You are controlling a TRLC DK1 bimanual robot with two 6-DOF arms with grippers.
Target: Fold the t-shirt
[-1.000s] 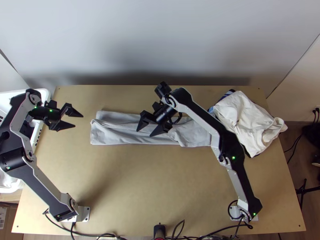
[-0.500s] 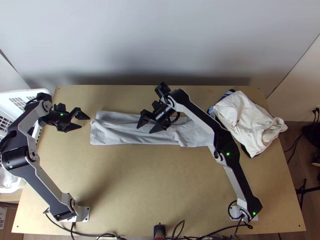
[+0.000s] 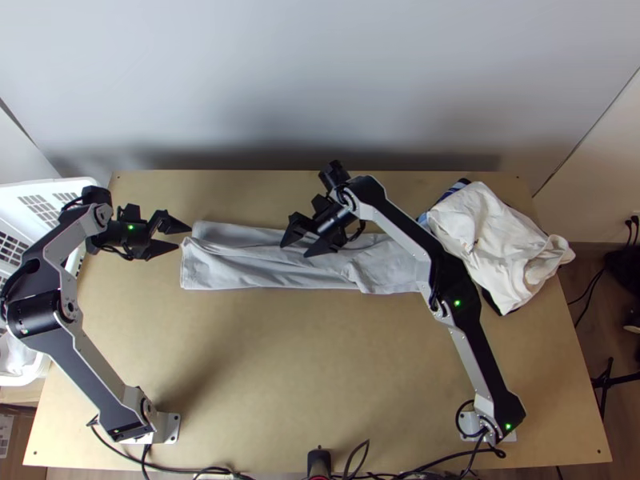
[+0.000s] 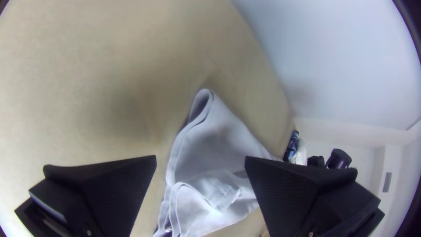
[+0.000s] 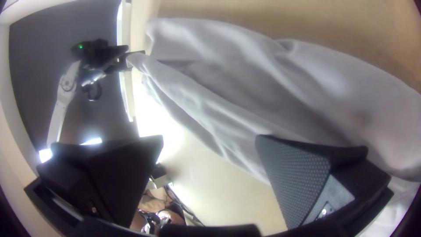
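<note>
Top view gives you wooden table [image 3: 320, 352] stretching toward 6 o'clock from the long, folded grey t-shirt [image 3: 232, 277]. Your left gripper [image 3: 185, 238], fingers apart, is by the shirt's 9 o'clock end; your right gripper [image 3: 294, 250], also parted, is over its middle, perhaps touching. White cloth [image 3: 480, 232] lies at 3. Your left has moved toward 3 o'clock since earlier.
</note>
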